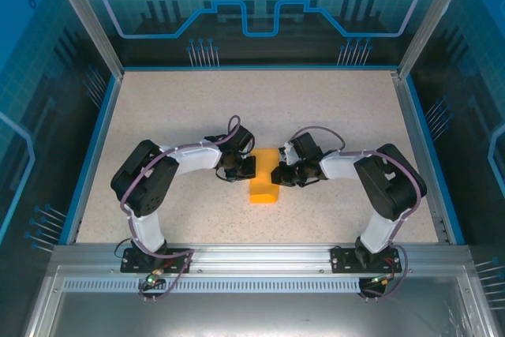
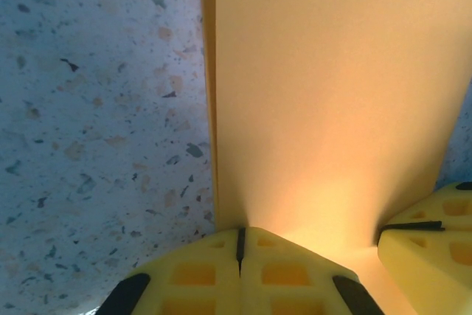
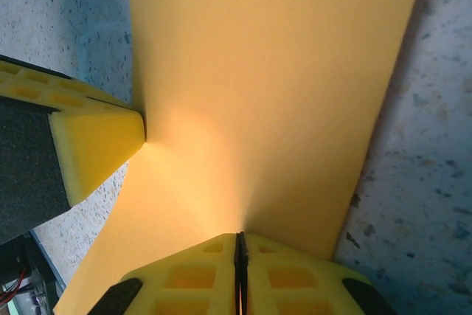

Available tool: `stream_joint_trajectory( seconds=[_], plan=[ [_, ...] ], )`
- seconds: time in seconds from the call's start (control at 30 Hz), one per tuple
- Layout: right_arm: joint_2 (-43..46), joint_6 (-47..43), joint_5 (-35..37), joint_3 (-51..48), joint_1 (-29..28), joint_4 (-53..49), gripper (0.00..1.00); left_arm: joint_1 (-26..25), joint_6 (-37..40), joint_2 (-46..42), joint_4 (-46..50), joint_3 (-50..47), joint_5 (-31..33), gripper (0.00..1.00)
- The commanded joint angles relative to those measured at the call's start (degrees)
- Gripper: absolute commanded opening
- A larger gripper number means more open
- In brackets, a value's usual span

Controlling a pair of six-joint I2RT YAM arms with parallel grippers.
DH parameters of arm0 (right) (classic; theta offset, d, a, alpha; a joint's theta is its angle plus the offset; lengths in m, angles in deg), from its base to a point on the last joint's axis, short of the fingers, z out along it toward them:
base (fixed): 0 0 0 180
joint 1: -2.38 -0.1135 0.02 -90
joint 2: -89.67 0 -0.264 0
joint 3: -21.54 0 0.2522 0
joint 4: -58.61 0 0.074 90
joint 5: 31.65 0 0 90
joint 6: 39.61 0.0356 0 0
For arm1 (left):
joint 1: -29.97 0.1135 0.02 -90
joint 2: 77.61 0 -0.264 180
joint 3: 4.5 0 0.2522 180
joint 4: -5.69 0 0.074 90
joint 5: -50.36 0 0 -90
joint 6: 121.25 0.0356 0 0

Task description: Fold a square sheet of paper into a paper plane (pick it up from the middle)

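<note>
Scene: two arms meet over a speckled table (image 1: 339,108), mid-span of the alu. rail (image 1: 260,256) they're bolted to.
Paper: orange sheet of paper (image 1: 265,193), folded to a narrow strip, sits just beyond the rail's centre, long axis running away from the rail; near end rests on the table.
Left gripper: left gripper (image 1: 243,166) is about midway along the strip's length, on its left edge. Wrist cam shows the yellow fingers pressed together, only a hairline seam, w/ the paper (image 2: 332,108) fanning out from the tips (image 2: 240,235), i.e. clamped on the sheet.
Right gripper: right gripper (image 1: 280,173) is opposite, same distance from the rail, on the right edge. Its fingers are likewise closed tight (image 3: 239,237) on the paper (image 3: 273,94).
Cross-views: each wrist cam catches the other's yellow tip touching the sheet, right gripper (image 2: 424,234) and left gripper (image 3: 96,142).
Paper surface: smooth; one long fold edge visible on left wrist cam.
</note>
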Motion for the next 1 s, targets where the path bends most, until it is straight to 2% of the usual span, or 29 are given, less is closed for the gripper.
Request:
stream_joint_trajectory(
  seconds=[0.0,0.43,0.67,0.97],
  plan=[
    [0.6,-1.3,-0.2,-3.0,-0.8,-3.8,0.12,-0.2,1.3,7.2,8.2,-4.3,6.9,0.05],
    [4.9,-3.0,1.5,-7.2,-3.1,-7.9,0.12,-0.2,2.0,8.5,8.4,-3.6,6.8,0.05],
    [9.6,-2.7,2.1,-3.5,-4.5,-11.6,0.12,-0.2,2.1,8.7,8.1,-3.3,6.4,0.05],
    [6.0,-0.4,2.3,0.0,-6.9,-7.8,0.12,-0.2,2.4,8.8,7.6,-3.4,6.0,0.05]
  ],
)
